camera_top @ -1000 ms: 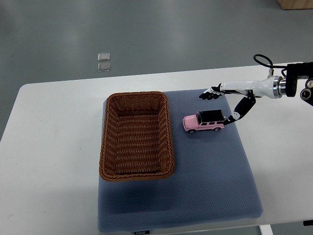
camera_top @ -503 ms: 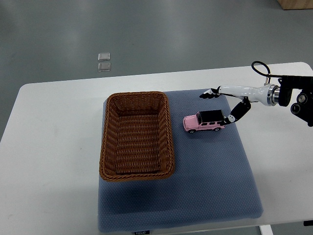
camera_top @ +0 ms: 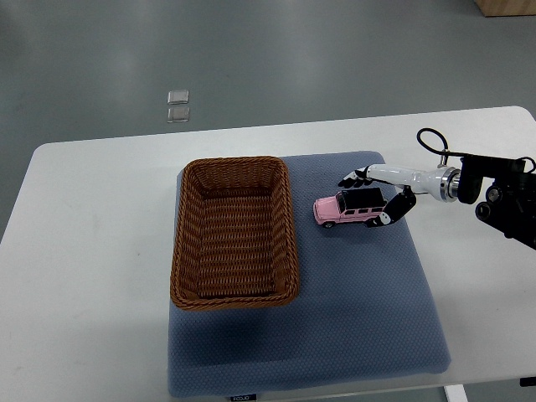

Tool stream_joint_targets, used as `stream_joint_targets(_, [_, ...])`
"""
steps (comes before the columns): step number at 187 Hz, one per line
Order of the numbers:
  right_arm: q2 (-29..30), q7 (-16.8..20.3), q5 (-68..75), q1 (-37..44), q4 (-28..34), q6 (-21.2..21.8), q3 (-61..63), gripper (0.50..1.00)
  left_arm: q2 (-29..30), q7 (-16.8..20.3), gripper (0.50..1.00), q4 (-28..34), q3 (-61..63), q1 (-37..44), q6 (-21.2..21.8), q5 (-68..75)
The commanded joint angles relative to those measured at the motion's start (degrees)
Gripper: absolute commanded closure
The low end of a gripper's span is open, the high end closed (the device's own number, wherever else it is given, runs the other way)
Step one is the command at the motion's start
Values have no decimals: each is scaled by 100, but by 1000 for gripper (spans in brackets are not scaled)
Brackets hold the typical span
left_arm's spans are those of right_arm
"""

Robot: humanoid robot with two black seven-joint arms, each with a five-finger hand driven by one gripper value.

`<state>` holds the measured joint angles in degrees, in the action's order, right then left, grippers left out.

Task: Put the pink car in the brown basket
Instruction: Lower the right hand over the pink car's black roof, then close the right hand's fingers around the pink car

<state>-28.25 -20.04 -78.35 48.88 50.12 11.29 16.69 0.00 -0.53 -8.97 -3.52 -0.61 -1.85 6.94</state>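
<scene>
I see the R hand (camera_top: 374, 194) coming in from the right edge, sitting right at the rear end of the pink car (camera_top: 349, 208). Fingers (camera_top: 355, 177) reach out along the far side of the car's black roof, thumb (camera_top: 394, 211) curls down at the near rear corner, so the hand brackets the back of the car w/ digits apart. Can't tell if they're actually touching the body or just beside it; not clamped as far as I can see.

Car sits on its wheels on the blue-grey mat (camera_top: 360, 310), nose pointing toward the brown basket (camera_top: 234, 232), just right of the basket's rim but clear of it. Basket lies on the left part of the mat, long side running away from me, nothing visible inside. Mat is on the white table (camera_top: 92, 251). L arm not in shot.
</scene>
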Motion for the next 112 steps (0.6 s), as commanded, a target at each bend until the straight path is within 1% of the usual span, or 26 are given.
stream_joint_targets(1, [4,0,4,-1,-2,-4,1,681,0,0,500,0,0,0,-9,0])
stream_joint_targets(14, [4,0,4,16,-2,-4,1,697,0,0,500,0,0,0,0,0])
stream_joint_targets(41, [4,0,-5,25,-2,5,-8,709,0,0,500,0,0,0,0,0])
stream_joint_targets(50, [4,0,-5,25,-2,5,-8,732,0,0,500,0,0,0,0,0])
stream_joint_targets(64, [4,0,-5,25,-2,5,-8,744,0,0,500,0,0,0,-9,0])
stream_joint_targets(73, [4,0,-5,25,-2,14,-8,771,0,0,500,0,0,0,0,0])
stream_joint_targets(92, [-5,0,-5,25,-2,31,-17,779,0,0,500,0,0,0,0,0])
stream_joint_targets(101, [-5,0,-14,25,-2,40,-17,807,0,0,500,0,0,0,-8,0])
stream_joint_targets(112, [-14,0,-14,34,-2,49,-17,824,0,0,500,0,0,0,0,0])
